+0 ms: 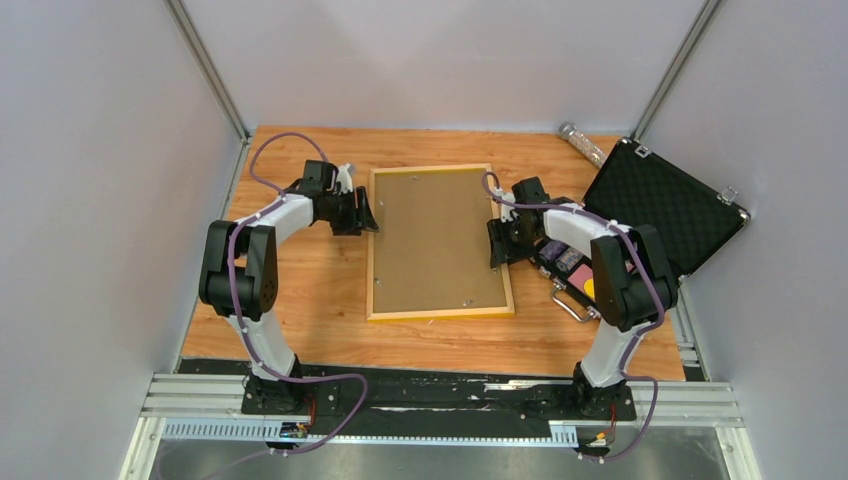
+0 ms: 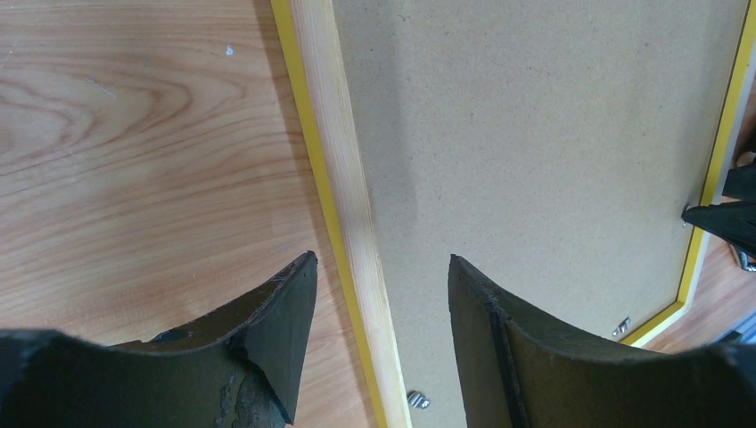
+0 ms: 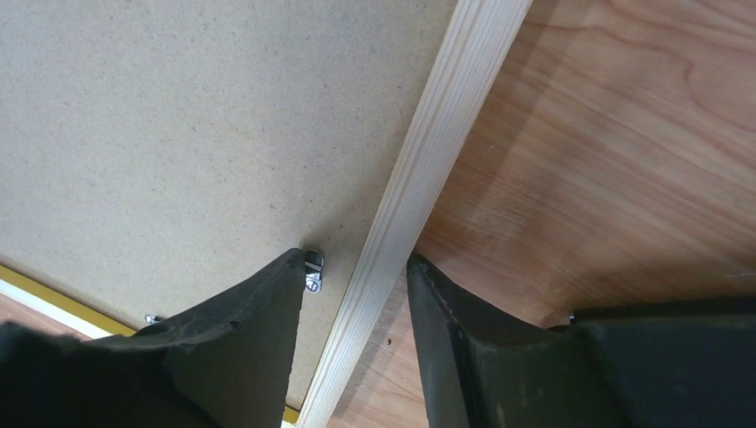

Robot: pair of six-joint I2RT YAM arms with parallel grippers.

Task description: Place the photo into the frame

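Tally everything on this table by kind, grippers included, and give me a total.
Grippers: 2, the left gripper and the right gripper, both open, each over a side rail
Yellow frame: 1, lying back up
Black case: 1, open, contents not counted
Shiny cylinder: 1
Total: 5

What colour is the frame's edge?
The frame has a yellow edge beside pale bare wood; the left wrist view shows it best.
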